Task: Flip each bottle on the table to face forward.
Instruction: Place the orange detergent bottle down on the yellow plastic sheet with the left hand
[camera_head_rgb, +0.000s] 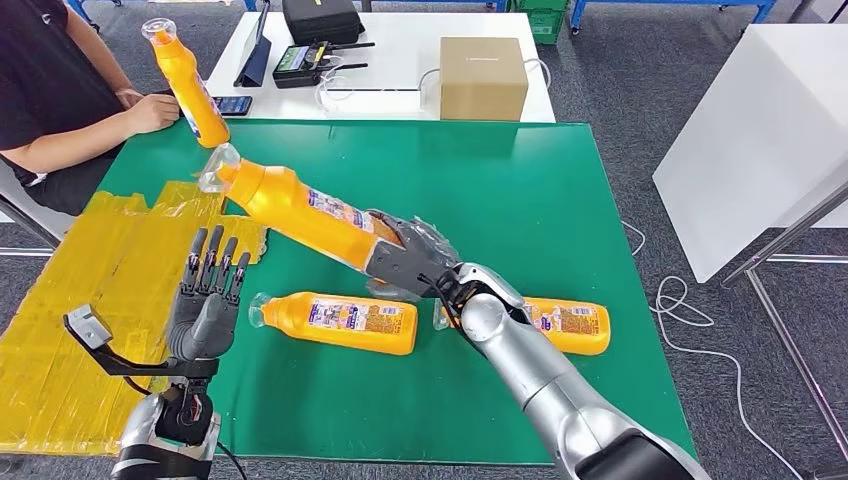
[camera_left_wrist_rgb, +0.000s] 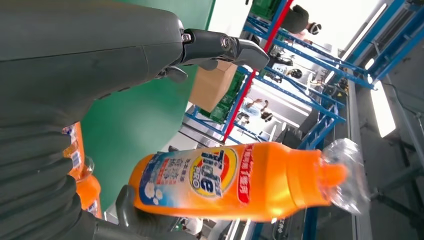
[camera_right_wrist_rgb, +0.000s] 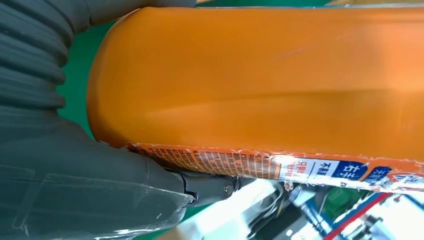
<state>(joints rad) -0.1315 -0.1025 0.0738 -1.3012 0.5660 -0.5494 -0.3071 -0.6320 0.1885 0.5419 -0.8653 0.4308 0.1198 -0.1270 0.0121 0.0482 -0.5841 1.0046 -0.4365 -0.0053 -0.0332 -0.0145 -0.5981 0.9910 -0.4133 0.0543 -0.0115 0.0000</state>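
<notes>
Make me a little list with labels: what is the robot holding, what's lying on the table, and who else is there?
right hand: grips a tilted orange plastic detergent bottle, lifted off the green table
left hand: fingers spread, holding nothing
lying on table: two more orange bottles
person: seated at the far left, holding up a fourth orange bottle

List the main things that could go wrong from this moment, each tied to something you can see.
1. The right hand grips the lifted orange detergent bottle only near its base, so the long tilted body could slip or swing.
2. Its capped end hangs close to another bottle near the seated person; it might knock that.
3. Lowering carelessly could hit the lying bottle beneath.
</notes>
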